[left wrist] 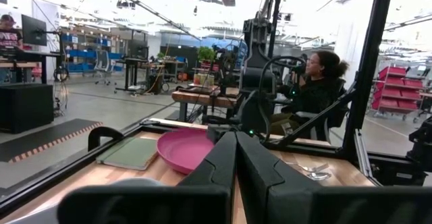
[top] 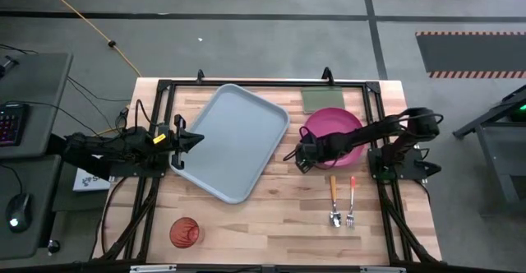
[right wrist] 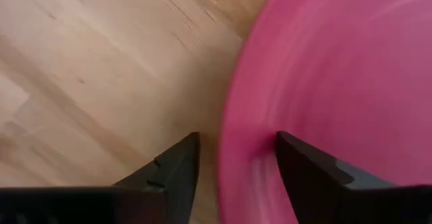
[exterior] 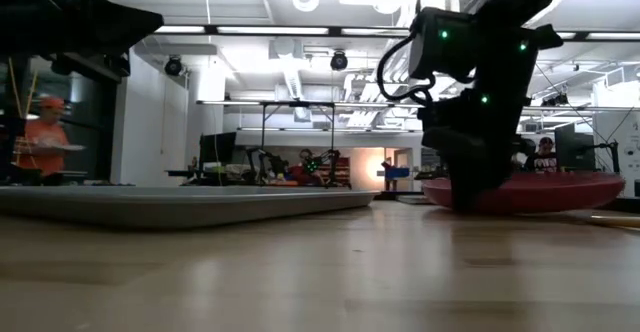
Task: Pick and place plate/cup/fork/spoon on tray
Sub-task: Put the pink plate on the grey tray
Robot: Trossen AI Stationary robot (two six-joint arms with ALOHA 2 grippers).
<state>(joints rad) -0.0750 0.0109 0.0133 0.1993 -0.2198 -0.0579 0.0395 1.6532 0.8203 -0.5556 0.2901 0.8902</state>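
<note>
Tray (top: pixel 234 141): table centre-left, bare. Plate (top: pixel 339 122): beside tray, on the table. Right gripper (right wrist: pixel 236 158): fingers parted astride the plate's rim, nothing clamped. Left gripper (top: pixel 191 139): closed, over tray's edge. Step: grasping plate; next, close, lift.

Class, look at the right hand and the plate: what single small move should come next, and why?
Probably close the right hand on the plate. The wrist view shows its fingers open, one on each side of the plate's rim, one over the wood and one over the plate's inside, so the grip looks lined up. The plate is still on the table, beside the tray, not on it.
</note>
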